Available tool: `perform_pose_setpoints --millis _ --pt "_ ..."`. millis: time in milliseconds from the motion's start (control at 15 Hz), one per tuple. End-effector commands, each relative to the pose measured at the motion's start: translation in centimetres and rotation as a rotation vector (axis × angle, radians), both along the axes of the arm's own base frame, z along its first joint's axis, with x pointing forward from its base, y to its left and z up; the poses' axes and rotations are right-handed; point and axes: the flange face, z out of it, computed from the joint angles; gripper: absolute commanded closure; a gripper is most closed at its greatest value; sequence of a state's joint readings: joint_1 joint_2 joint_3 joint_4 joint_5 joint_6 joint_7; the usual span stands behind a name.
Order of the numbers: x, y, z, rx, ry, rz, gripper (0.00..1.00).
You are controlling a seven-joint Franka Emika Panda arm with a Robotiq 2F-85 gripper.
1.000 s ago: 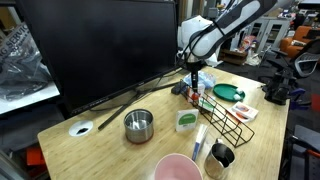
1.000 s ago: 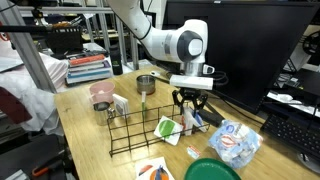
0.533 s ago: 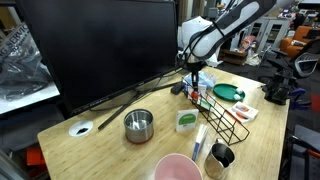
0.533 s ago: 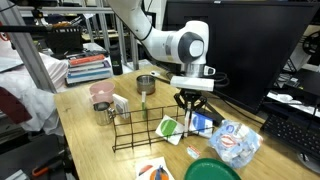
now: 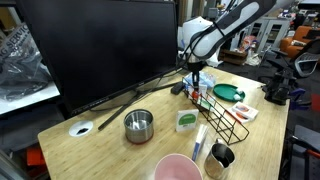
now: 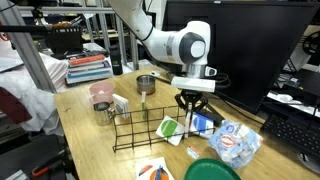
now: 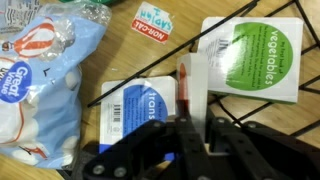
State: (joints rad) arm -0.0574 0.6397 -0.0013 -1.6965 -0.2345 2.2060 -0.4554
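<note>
Gripper [image 7: 196, 122]: jaws closed tight, pinching red item [image 7: 187, 85]. Item's long axis 12-to-6 in wrist view. Blue card [image 7: 135, 108] at 9 o'clock, green card [image 7: 250, 55] at 2 o'clock.

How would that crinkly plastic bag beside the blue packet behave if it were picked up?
The plastic bag looks crumpled and puffy, so it would probably sag and shift shape when lifted. Its film looks glossy, so it may slip. A push would likely scrunch it rather than slide it.

Your light wooden desk [image 5: 95, 146] carries a big black monitor [image 5: 100, 50]; beside the monitor stands a cluttered metal shelf [image 6: 48, 42].
</note>
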Motion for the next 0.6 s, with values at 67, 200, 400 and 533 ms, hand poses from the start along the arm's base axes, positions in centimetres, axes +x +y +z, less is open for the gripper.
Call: perform_pose_setpoints --millis 67,200,400,533 --pt "-0.5 -0.2 1.4 0.001 0.012 0.005 0.96" --pt "-0.8 -0.1 1.9 0.001 0.023 0.006 0.96" --pt "-1.2 -0.1 2.8 -0.005 0.029 0.003 0.96" --pt "-1.3 0.0 3.4 -0.003 0.026 0.003 0.96"
